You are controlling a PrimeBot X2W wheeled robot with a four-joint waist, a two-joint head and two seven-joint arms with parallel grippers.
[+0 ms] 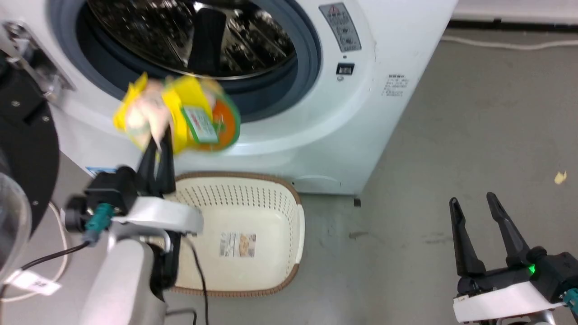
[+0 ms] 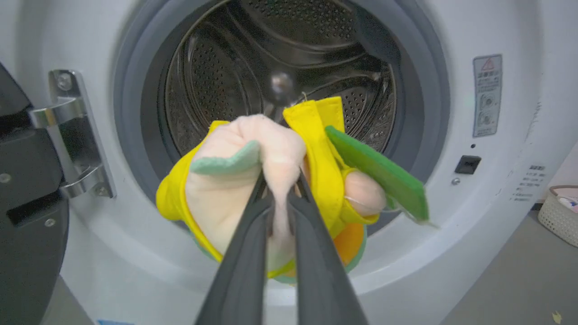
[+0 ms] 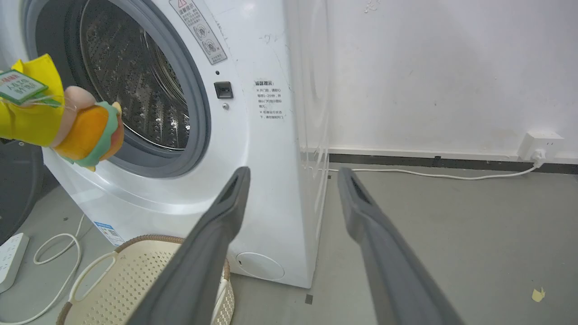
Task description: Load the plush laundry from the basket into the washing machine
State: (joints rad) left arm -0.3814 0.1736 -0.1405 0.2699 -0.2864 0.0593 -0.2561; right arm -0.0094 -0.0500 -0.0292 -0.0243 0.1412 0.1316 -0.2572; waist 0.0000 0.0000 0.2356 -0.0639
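At the far left the round glass door stands swung wide, which leaves the mouth of the washing machine free for loading. Next, the left gripper is clenched on the plush laundry. It pinches a fold of the pale peach head, so the yellow wrap and green tag flop loose around the fingers. The toy hangs in the air before the grey seal, at about 7 o'clock on the drum opening, not yet past the lip. At 6 o'clock from the toy the basket sits on the floor just beside the washer's foot, its sticker label showing, probably parked there to shorten the lift. Farthest right, at 4 o'clock in the head view, the right gripper is released with fingers spread, well apart from the work, seemingly out of the way.
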